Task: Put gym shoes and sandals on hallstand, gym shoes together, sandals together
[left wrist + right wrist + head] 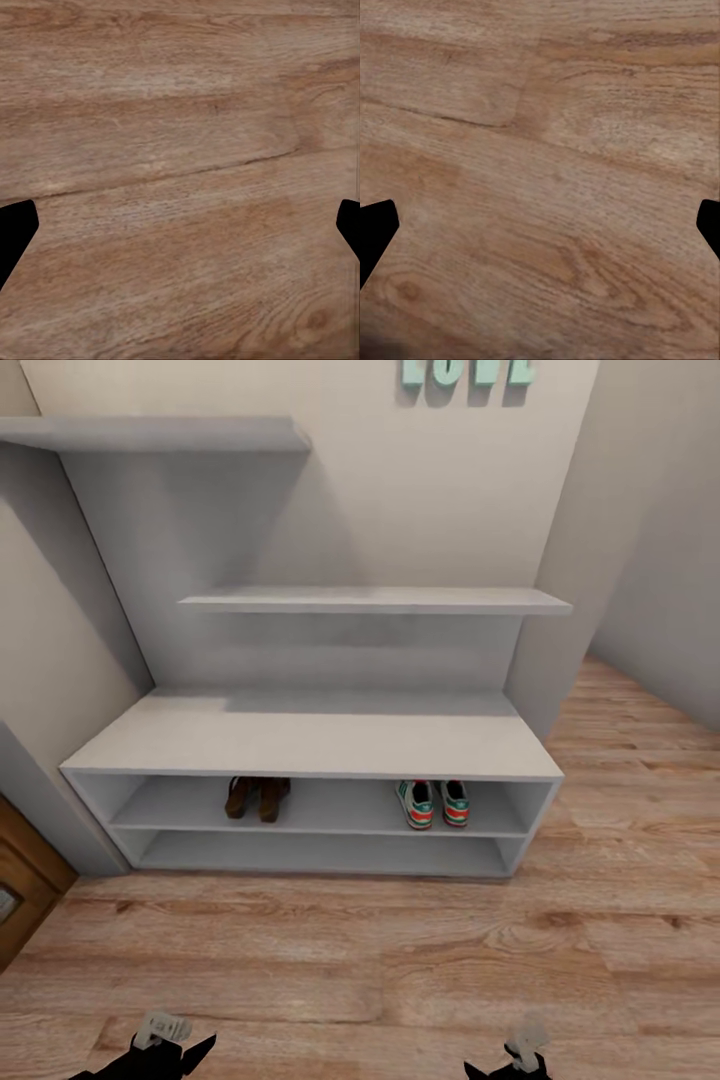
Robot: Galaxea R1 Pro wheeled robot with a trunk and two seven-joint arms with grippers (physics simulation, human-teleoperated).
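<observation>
**Four shoes on the hallstand's upper open shelf, both claws released over the floor**

The hallstand stands against the wall, with a flat top, two open shelf rows beneath it and two floating shelves on its tall back panel. All the footwear sits on the upper of the two open rows, under the flat top.

Count of sandals: two. The two sandals are dark brown and lie side by side, touching or nearly so, left of the row's middle, closer to the hallstand's left end than its right.

Count of gym shoes: two. The two gym shoes are also side by side, near the right end of the same row, their red-orange heels and teal soles turned toward the front edge. The two pairs lie well apart, with bare shelf between them. The lower row and the flat top carry nothing that shows.

The corridor floor of wood-grain planks spreads in front of the hallstand. Teal letters hang on the wall above, cut by the picture's top edge.

The left gripper is released, its two dark fingertips wide apart at the edges of the left wrist view, plank between them. The right gripper is likewise released and grasps nothing, wood grain between its fingertips. In the head view both arms sit low at the near edge, above the floor.
</observation>
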